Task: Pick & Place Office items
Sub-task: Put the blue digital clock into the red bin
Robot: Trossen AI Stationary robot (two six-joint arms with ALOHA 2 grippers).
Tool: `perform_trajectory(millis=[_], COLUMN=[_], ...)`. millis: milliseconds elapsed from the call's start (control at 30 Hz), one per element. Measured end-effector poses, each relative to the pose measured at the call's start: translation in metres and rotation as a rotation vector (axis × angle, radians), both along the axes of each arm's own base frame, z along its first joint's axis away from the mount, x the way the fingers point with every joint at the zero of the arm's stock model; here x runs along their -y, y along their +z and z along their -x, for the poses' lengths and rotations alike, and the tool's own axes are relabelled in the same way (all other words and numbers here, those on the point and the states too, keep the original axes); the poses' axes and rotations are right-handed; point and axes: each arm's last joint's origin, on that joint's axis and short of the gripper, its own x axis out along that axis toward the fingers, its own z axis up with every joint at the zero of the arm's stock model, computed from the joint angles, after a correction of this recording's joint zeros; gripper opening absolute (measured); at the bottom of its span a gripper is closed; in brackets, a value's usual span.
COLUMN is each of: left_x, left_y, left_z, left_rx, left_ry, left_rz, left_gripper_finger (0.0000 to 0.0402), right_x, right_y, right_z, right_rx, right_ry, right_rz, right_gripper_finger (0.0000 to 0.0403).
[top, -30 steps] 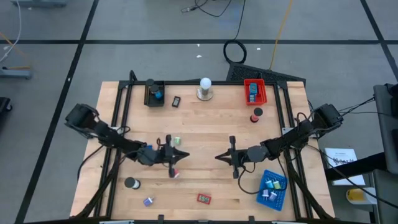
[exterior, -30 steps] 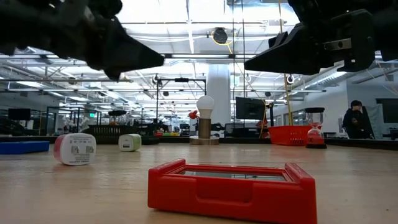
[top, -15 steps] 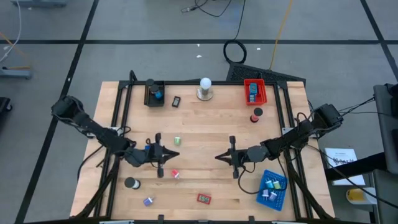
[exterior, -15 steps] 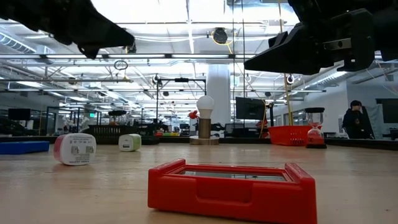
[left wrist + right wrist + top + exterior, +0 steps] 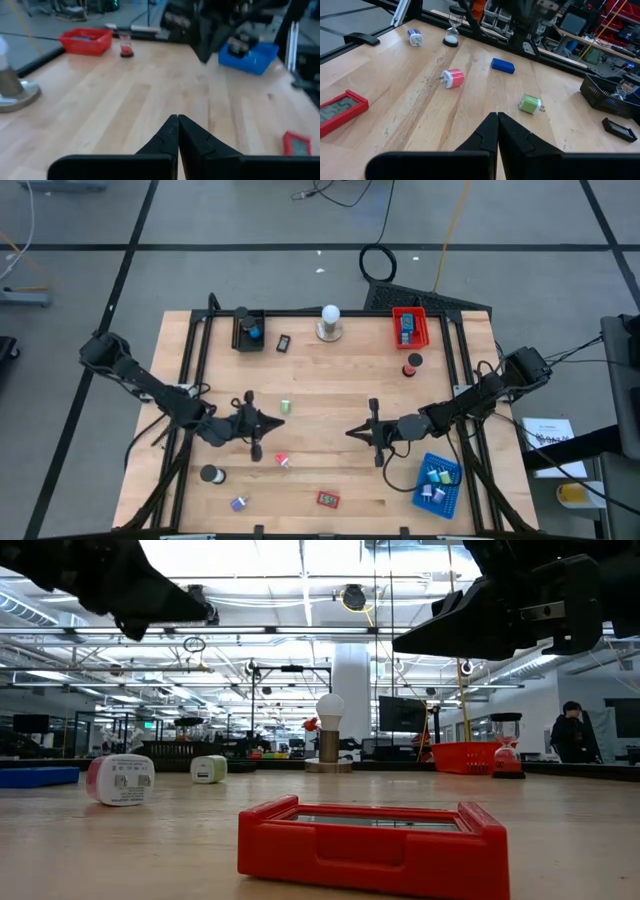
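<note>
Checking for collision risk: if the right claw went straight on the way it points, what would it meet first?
Probably the green charger plug, slightly off line; nearer tabletop looks free. The shut right claw sits above it; depth is uncertain.

Contents of black tray (image 5: 247,332) and red tray (image 5: 408,327) too small to identify from above. Red flat item (image 5: 340,111) cut off by right wrist frame edge. Person (image 5: 572,733) distant, partly hidden behind counter (image 5: 320,830) edge.

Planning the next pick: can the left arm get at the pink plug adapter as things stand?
Probably yes. The left pincer hangs shut above the table, and the pink plug adapter lies on bare wood just in front of it, nothing between them. The green plug adapter sits apart. The pincer would need to open first.
</note>
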Motion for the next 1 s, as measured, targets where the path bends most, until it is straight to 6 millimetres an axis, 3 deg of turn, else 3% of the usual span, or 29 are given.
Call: perform_trajectory(millis=[167, 333, 533, 633, 833, 1000], left_x=[-0.01, -0.014, -0.016, -0.021, -0.021, -0.013], left_y=[0.014, 0.025, 0.032, 0.04, 0.075, 0.083], left_z=[0.013, 0.026, 0.02, 0.02, 0.028, 0.024], left_rx=[0.02, -0.065, -0.062, -0.177, -0.433, -0.6], left_ry=[0.062, -0.025, -0.082, -0.026, 0.064, 0.131], left_rz=[0.051, 0.069, 0.315, 0.353, 0.372, 0.456], left_gripper_finger=[0.001, 0.0005, 0.0027, 0.0037, 0.0092, 0.0165], right_x=[0.0, 0.0, 0.0, 0.0, 0.0, 0.0], right_y=[0.0, 0.0, 0.0, 0.0, 0.0, 0.0], right_z=[0.0, 0.0, 0.0, 0.0, 0.0, 0.0], right_rx=[0.0, 0.0, 0.0, 0.0, 0.0, 0.0], right_ry=[0.0, 0.0, 0.0, 0.0, 0.0, 0.0], right_rz=[0.0, 0.0, 0.0, 0.0, 0.0, 0.0], right_gripper_finger=[0.0004, 0.0004, 0.0004, 0.0004, 0.0004, 0.0004])
